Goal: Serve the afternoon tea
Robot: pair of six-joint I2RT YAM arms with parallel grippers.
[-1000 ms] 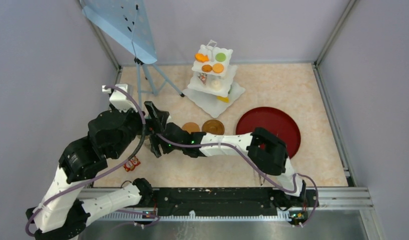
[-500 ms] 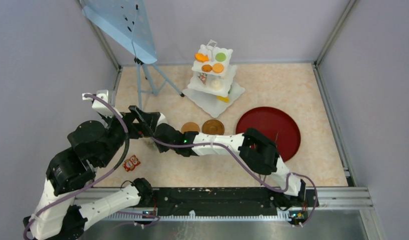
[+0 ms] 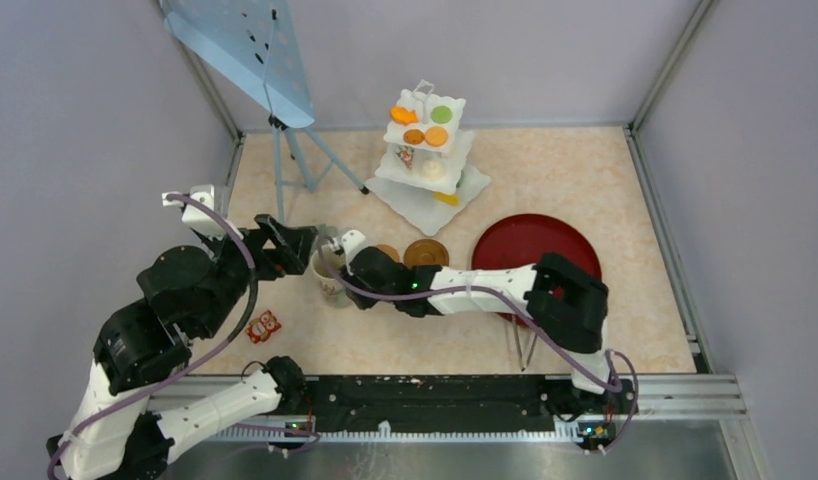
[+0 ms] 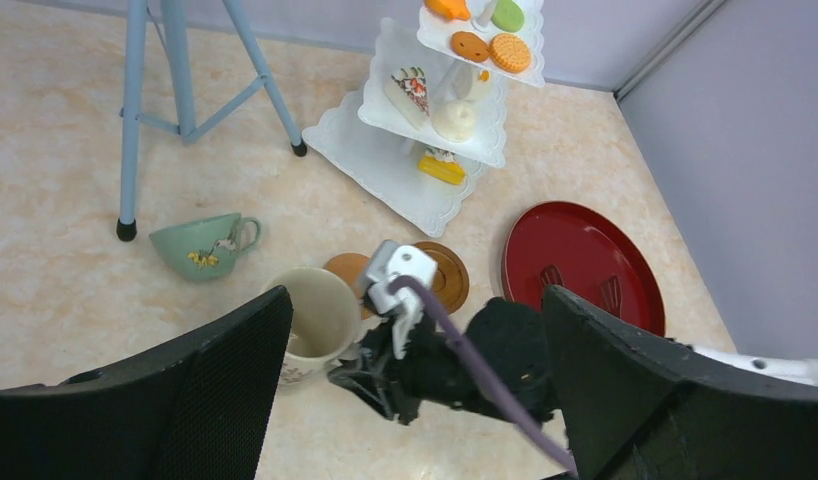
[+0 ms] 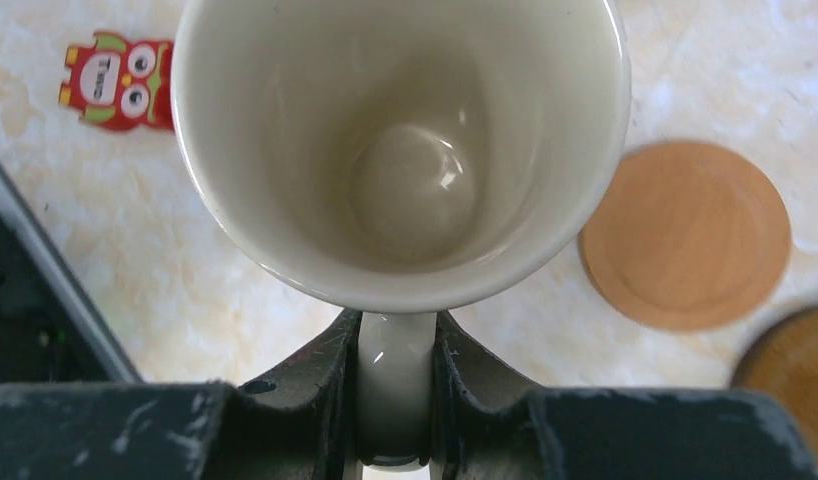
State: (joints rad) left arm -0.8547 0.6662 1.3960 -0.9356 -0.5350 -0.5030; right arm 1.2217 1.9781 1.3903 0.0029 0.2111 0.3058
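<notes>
The cream mug (image 3: 330,279) (image 4: 311,314) stands upright and empty, left of two round coasters. My right gripper (image 3: 351,274) (image 5: 397,340) is shut on the mug (image 5: 400,140), gripping its handle from the right. My left gripper (image 3: 288,244) (image 4: 415,300) hangs open above the mug and the right wrist, holding nothing. The teal cup (image 4: 201,245) lies tilted on the table further left. Toy sweets sit on the white tiered stand (image 3: 426,160) (image 4: 385,165) at the back: orange fish, orange discs (image 3: 425,136), a green round (image 3: 441,114) and a yellow wedge (image 4: 441,168).
A light coaster (image 3: 386,253) (image 5: 690,235) and a dark coaster (image 3: 426,254) lie right of the mug. The dark-red tray (image 3: 550,245) is further right, with metal tongs (image 3: 523,345) at its near edge. An owl sticker (image 3: 264,326) lies near left. A blue tripod (image 3: 285,150) stands back left.
My right gripper has closed on the mug's handle and shifted a little right. My left arm shifted slightly to the left.
</notes>
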